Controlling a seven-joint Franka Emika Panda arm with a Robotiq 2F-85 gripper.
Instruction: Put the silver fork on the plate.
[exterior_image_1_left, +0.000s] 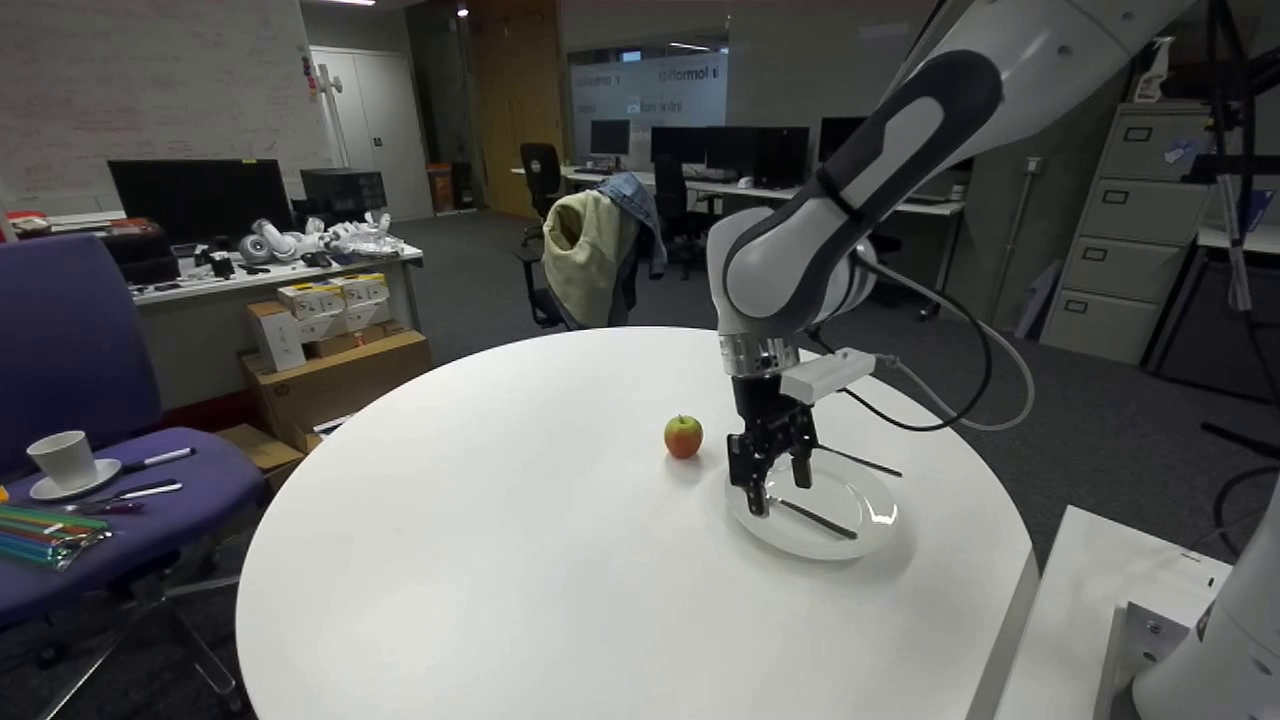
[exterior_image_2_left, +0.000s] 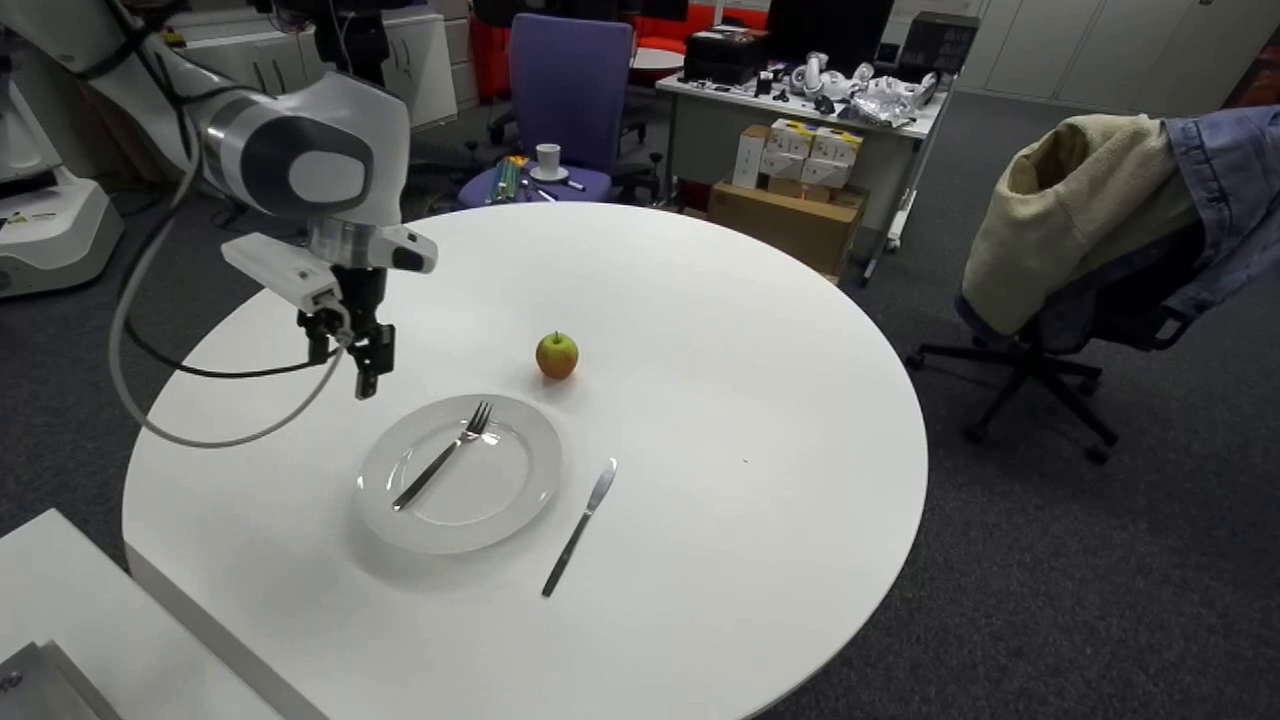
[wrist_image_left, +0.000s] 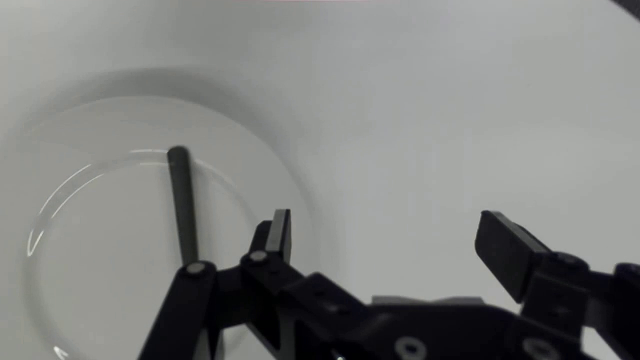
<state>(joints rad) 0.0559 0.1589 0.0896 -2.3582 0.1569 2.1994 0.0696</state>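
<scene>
Silver fork (exterior_image_2_left: 437, 464) lying on the dinner plate (exterior_image_2_left: 515, 485), outside the span of the claw (wrist_image_left: 386, 225)

The coming move is turning on a sideways relation: the claw is hovering beside the plate, above the table (exterior_image_2_left: 720, 350), and the fork is lying off to one side of it rather than in its gap. The jaws are standing wide apart and holding nothing. In the wrist view the plate-side finger (wrist_image_left: 280, 232) is standing between the fork's handle and that gap, its linkage hiding the tined end.

The fork's long axis is running roughly crosswise to the closing line of the jaws. Its handle is pointing toward the table edge by the robot's base (exterior_image_1_left: 1220, 640); its tines are pointing away from that edge, toward the apple (exterior_image_2_left: 557, 356). Its whole length is lying within the plate's rim. The table knife (exterior_image_2_left: 578, 532) is lying beyond the plate's other side, so claw and knife are flanking the plate toward opposite edges.

The placing is looking finished. The next move is probably calling for a lift, or a shift toward the edge on the claw's own side; swinging low toward the knife would be risking a knock against the handle. How high the claw is hanging, I cannot tell.
</scene>
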